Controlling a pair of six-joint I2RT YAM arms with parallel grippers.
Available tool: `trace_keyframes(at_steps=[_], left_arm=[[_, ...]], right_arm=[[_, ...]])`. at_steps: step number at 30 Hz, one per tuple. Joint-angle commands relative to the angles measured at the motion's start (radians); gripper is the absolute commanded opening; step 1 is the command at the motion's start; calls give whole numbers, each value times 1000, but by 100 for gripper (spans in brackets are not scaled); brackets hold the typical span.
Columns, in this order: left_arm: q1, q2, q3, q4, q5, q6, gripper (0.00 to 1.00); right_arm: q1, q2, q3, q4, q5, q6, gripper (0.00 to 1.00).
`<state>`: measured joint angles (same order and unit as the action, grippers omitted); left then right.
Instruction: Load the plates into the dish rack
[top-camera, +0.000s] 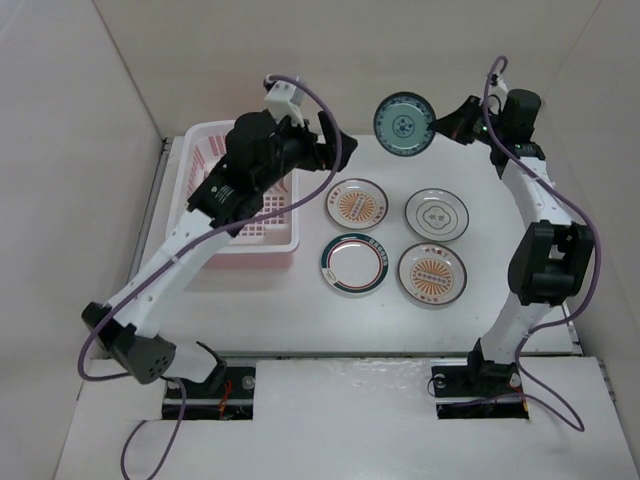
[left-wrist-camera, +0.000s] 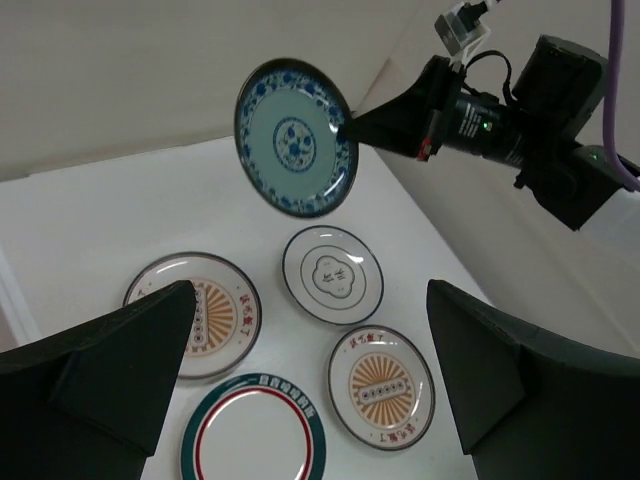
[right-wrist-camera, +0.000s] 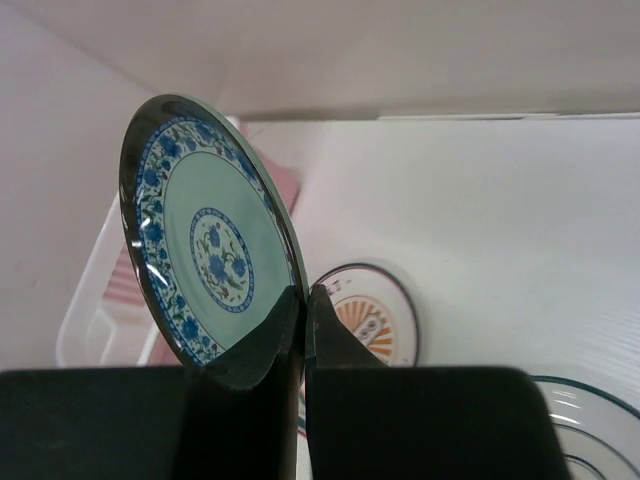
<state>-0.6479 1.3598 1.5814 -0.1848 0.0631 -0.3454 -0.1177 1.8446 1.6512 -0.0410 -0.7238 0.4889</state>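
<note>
Teal plate: the teal plate (top-camera: 403, 124) is off the table, held tilted at 12 o'clock from the other four plates. Its blue-patterned face is turned toward the left arm.
Right claw: the right gripper (top-camera: 432, 128) is narrow and pinches the teal plate's rim on the plate's 3 o'clock side in the top view. The wrist view shows the two fingers (right-wrist-camera: 285, 325) almost together, with the rim between them.
Flat plates: four lie face up on the table in a square, each apart from the others. A sunburst plate (top-camera: 357, 204) is at 10 o'clock, the grey-rimmed plate (top-camera: 436, 214) at 2, the green-rimmed plate (top-camera: 352, 263) at 7, and a second sunburst plate (top-camera: 432, 272) at 4.
Rack: the pink rack (top-camera: 262, 250) sits at 9 o'clock from the flat plates, near them. No plate is visible in the part the left arm leaves uncovered.
Left claw: the left gripper (top-camera: 336, 145) is spread wide and holds nothing. It hangs by the rack's far right corner, pointing toward 3 o'clock at the teal plate.
</note>
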Motion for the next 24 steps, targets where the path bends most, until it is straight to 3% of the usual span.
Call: trace_keyframes(at_steps=[1,14,24], left_arm=[[43,90,74,90,107,23,100],[152,318,152,176,268,54,98],[180,341,120,297,418,-10,91]], right_arm=[[10,-68,-24,75,-23,-36,0],[96,-143,-53,75,-152,-55,0],[173,-143,-73,112,-184,-43,0]])
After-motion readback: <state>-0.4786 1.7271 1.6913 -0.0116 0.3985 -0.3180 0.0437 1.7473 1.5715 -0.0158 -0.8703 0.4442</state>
